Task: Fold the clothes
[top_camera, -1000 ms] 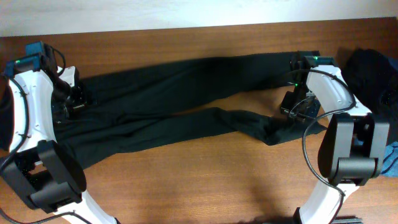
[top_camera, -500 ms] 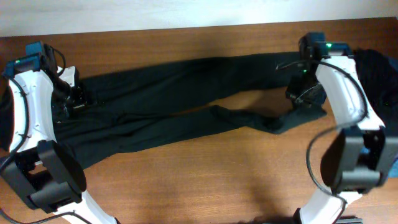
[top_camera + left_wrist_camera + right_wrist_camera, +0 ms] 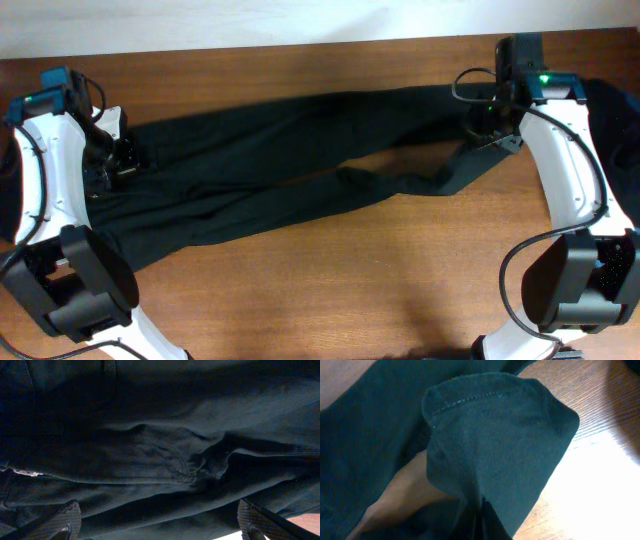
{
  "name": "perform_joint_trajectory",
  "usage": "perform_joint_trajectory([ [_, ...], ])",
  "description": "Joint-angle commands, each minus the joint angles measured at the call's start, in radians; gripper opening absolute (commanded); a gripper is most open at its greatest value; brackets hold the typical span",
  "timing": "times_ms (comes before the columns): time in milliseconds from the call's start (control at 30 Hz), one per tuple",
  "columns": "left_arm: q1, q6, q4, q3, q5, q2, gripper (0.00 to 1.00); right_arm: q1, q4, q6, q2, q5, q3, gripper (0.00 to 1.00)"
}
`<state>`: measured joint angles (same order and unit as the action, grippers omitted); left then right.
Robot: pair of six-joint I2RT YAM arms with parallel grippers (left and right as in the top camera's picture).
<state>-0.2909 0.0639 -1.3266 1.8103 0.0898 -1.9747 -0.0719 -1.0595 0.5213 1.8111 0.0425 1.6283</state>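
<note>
At right claw (image 3: 488, 128), trousers (image 3: 270, 165) hem pinched; waist under left claw (image 3: 115, 160).

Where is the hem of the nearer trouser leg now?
The hem hangs pinched in the right gripper, far right of the table overhead, beside the other leg.

R pincer (image 3: 484, 521): fingertips show, closed on a fold of the long matte black fabric trousers (image 3: 260, 160) at btm edge of wrist view. In overhead it's hidden under its own wrist, so the grip pt can't be seen.

L pincer (image 3: 157, 527): only the ribbed pads (image 3: 62, 520) show, the rest is cut off at btm.

Trousers' waist end is partly behind L arm (image 3: 45, 160).

Heap of black fabric (image 3: 612, 115) at far right of brown wooden tabletop (image 3: 300, 290) is cut by frame edge and partly behind R arm (image 3: 570, 180); shape unclear.
</note>
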Motion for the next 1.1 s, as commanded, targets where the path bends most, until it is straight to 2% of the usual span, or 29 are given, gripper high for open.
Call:
perform_joint_trajectory([
  [0, 0.0, 0.019, -0.001, 0.004, 0.0, 0.026, 0.99, 0.004, 0.035, 0.019, -0.034, -0.006, -0.042, 0.04],
  [333, 0.0, 0.019, -0.001, 0.004, 0.0, 0.026, 0.99, -0.034, 0.177, 0.01, -0.243, -0.009, -0.217, 0.04],
  [567, 0.0, 0.019, -0.001, 0.004, 0.0, 0.026, 0.99, -0.061, 0.348, -0.042, -0.436, -0.054, -0.487, 0.04],
  [700, 0.0, 0.019, -0.001, 0.004, 0.0, 0.026, 0.99, -0.099, 0.443, -0.043, -0.473, -0.113, -0.634, 0.04],
  [833, 0.0, 0.019, -0.001, 0.004, 0.0, 0.026, 0.99, -0.161, 0.536, -0.111, -0.475, -0.221, -0.75, 0.04],
  [1067, 0.0, 0.019, -0.001, 0.004, 0.0, 0.026, 0.99, -0.255, 0.536, -0.238, -0.479, -0.283, -0.819, 0.04],
])
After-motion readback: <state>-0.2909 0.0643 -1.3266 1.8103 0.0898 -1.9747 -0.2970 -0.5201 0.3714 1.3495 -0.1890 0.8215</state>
